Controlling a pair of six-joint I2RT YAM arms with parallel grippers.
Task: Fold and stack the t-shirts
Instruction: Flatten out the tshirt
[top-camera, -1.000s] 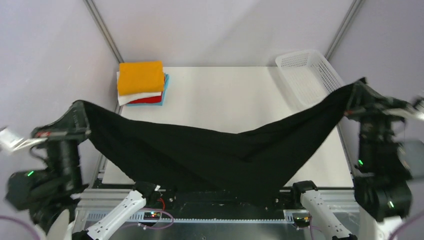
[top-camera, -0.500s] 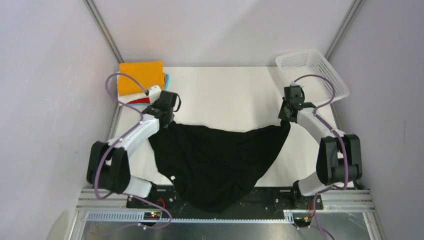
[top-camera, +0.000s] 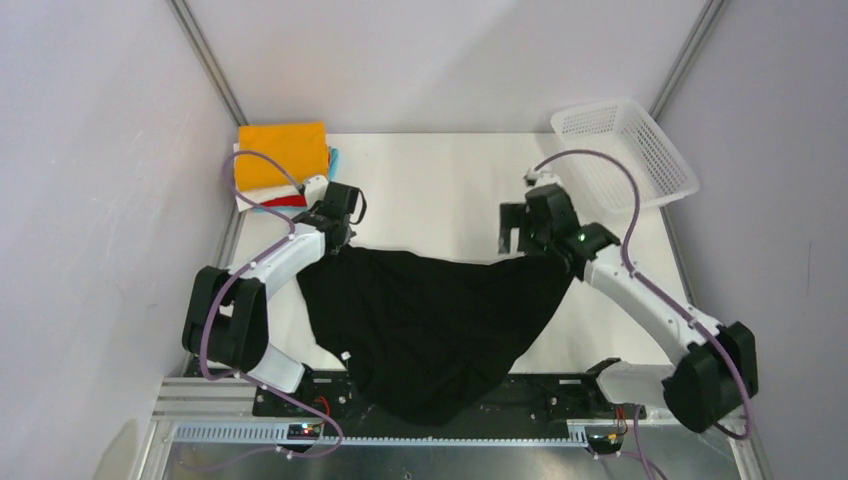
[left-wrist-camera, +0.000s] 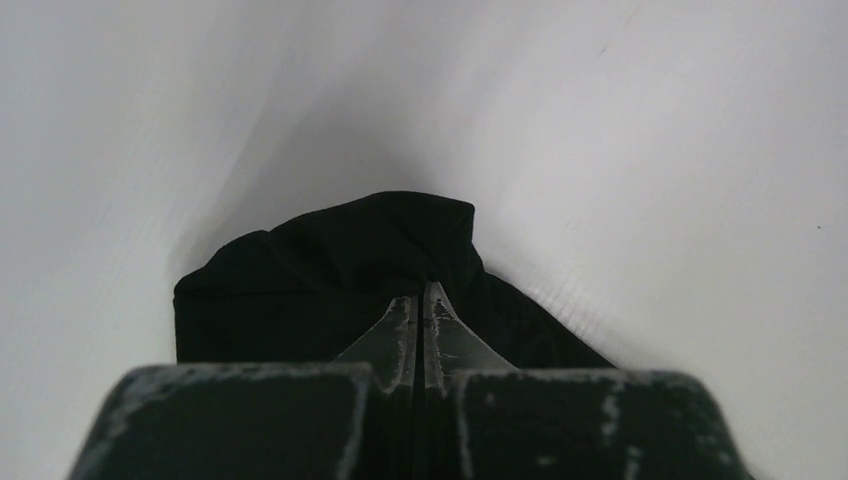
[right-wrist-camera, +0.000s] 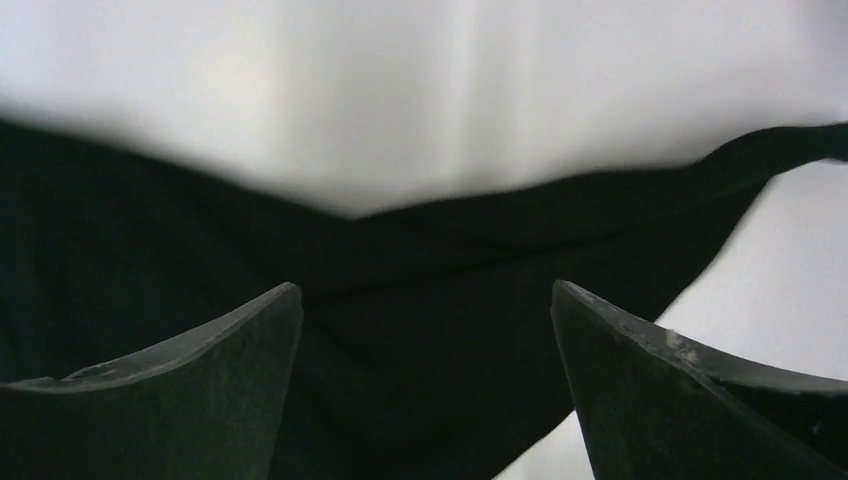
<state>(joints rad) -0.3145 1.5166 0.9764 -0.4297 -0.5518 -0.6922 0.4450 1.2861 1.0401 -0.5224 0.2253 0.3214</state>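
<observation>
The black t-shirt (top-camera: 430, 315) lies spread on the white table (top-camera: 450, 180), its lower part hanging over the near edge. My left gripper (top-camera: 335, 238) is shut on the shirt's far left corner; in the left wrist view the fingertips (left-wrist-camera: 421, 296) pinch a bunched fold of black cloth (left-wrist-camera: 330, 270). My right gripper (top-camera: 517, 232) stands open just over the shirt's far right edge. The right wrist view shows black cloth (right-wrist-camera: 420, 260) below the wide gap (right-wrist-camera: 425, 292), with nothing gripped. A folded stack with an orange shirt on top (top-camera: 283, 155) sits at the far left corner.
A white mesh basket (top-camera: 625, 150) stands at the table's far right corner, partly over the edge. White, red and light-blue folded layers (top-camera: 290, 197) show under the orange one, close behind my left arm.
The shirt came down from being stretched in the air and now lies on the table. My right gripper opened, let go of its corner and shifted left. The left one keeps its hold.
</observation>
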